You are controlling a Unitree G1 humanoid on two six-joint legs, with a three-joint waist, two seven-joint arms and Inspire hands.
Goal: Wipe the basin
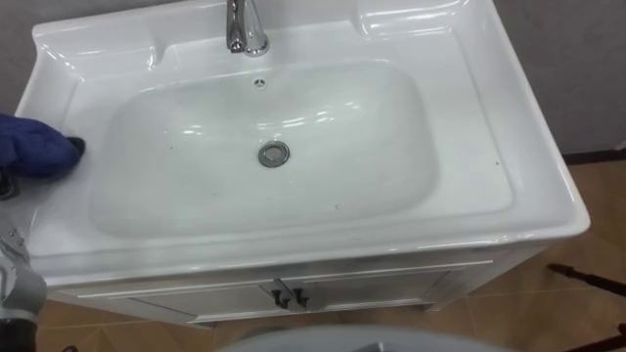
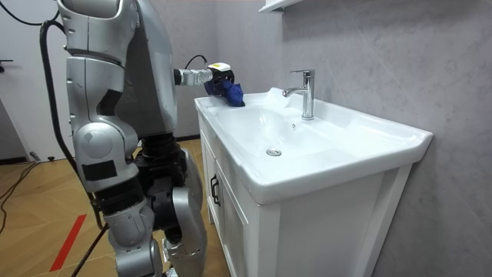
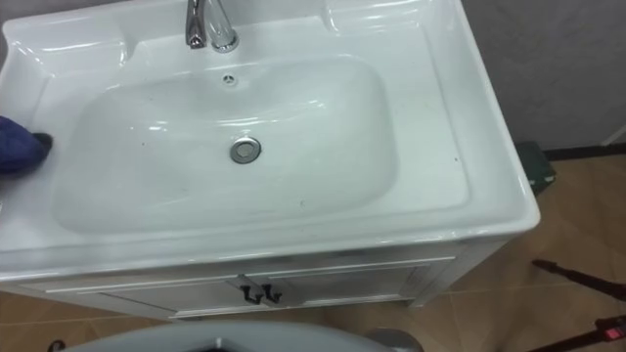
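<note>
A white basin (image 1: 469, 108) on a white cabinet lies below me, with a chrome faucet (image 1: 246, 27) at its back and a round metal drain (image 1: 274, 154) in the bowl. A blue cloth (image 1: 34, 147) rests on the basin's left rim, bunched around my left hand (image 2: 217, 75), and a dark fingertip (image 1: 76, 145) pokes out toward the bowl. In the room view the cloth (image 2: 233, 94) hangs from that hand over the basin's far corner. The cloth (image 3: 15, 145) sits outside the bowl, on the flat ledge.
The cabinet doors (image 1: 287, 293) below the basin carry small dark handles. A grey wall runs behind and right of the basin, with a white shelf (image 2: 277, 5) above. Wooden floor lies to the right, with a dark green object (image 3: 536, 166) by the wall.
</note>
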